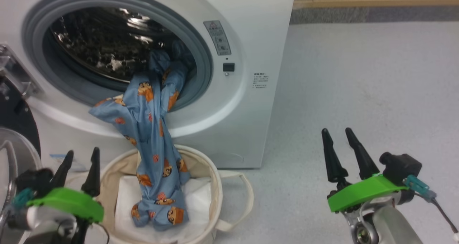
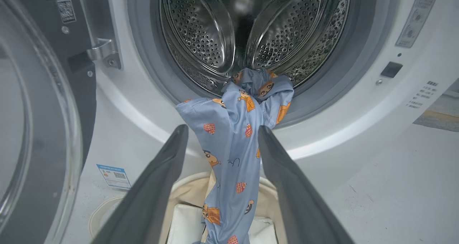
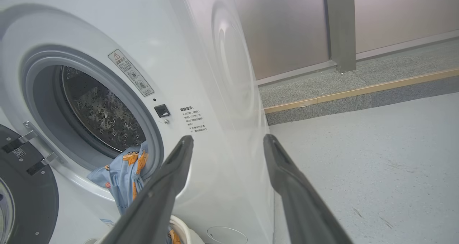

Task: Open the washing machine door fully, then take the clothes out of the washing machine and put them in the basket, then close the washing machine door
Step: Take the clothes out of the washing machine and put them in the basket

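Pale grey floor (image 1: 358, 75) spreading before a wooden strip (image 1: 376, 2), speckled ledge (image 3: 358, 72) running behind it, frosted panels (image 3: 287, 22) rising beyond it

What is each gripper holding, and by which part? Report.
Nothing. Left gripper and right gripper are open and empty; the clothes hang free from the washing machine into the basket.

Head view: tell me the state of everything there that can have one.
Black-rimmed round glass washing machine door, open.
Round cream canvas basket, upright, holding a white sheet.
Light blue bear-print garment, hanging from the steel drum into the basket.
Left end effector, open, empty.
Right end effector, open, empty.
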